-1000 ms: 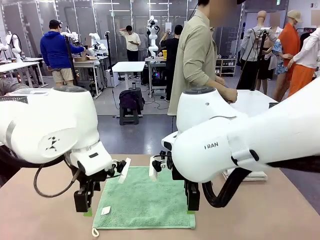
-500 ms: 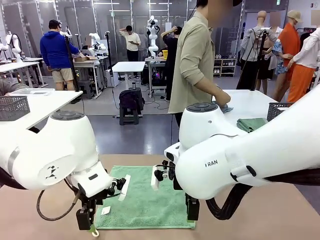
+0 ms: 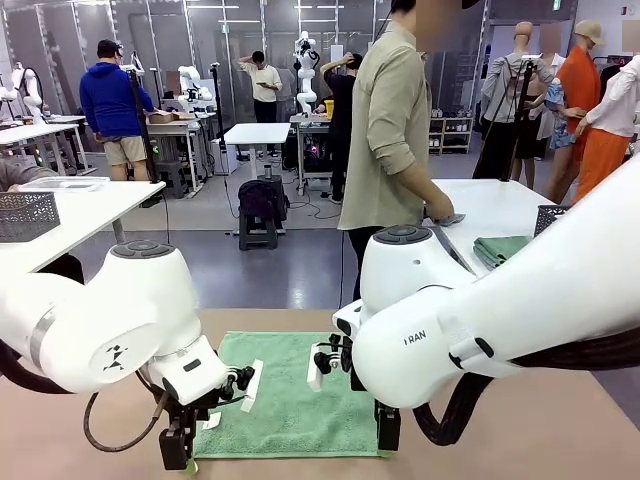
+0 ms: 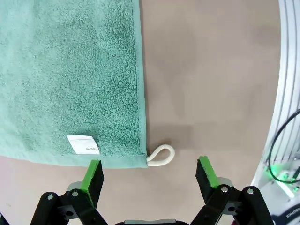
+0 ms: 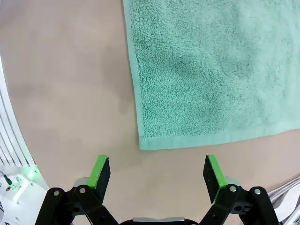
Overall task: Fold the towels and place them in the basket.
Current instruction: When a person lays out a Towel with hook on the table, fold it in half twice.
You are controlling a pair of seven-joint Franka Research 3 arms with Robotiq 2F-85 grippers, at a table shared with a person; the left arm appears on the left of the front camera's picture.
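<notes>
While the green towel (image 3: pixel 290 400) lies spread flat on the tan surface (image 3: pixel 540 440), both arms hang low over its near edge in the front view. The left gripper (image 3: pixel 175 450) stands at the towel's near left corner and the right gripper (image 3: pixel 387 428) at its near right corner.

In the left wrist view, the left gripper (image 4: pixel 150 171) has its jaws released and wide apart, holding nothing. The towel (image 4: pixel 70 70) has its corner just ahead of the green pads (image 4: pixel 93 173). A white cord loop (image 4: pixel 161 154) projects from that corner onto the bare surface (image 4: pixel 211 70), and a white label (image 4: pixel 83 144) sits just inside the hem. Contact between pads and surface cannot be told.

In the right wrist view, the right gripper (image 5: pixel 155 171) is likewise released and empty. The towel (image 5: pixel 215 61) has its corner just ahead of the gap between the pads (image 5: pixel 101 171).

A person (image 3: pixel 390 130) stands at a white table (image 3: pixel 500 205) beyond, one hand on it, near a folded green cloth (image 3: pixel 503 248).
</notes>
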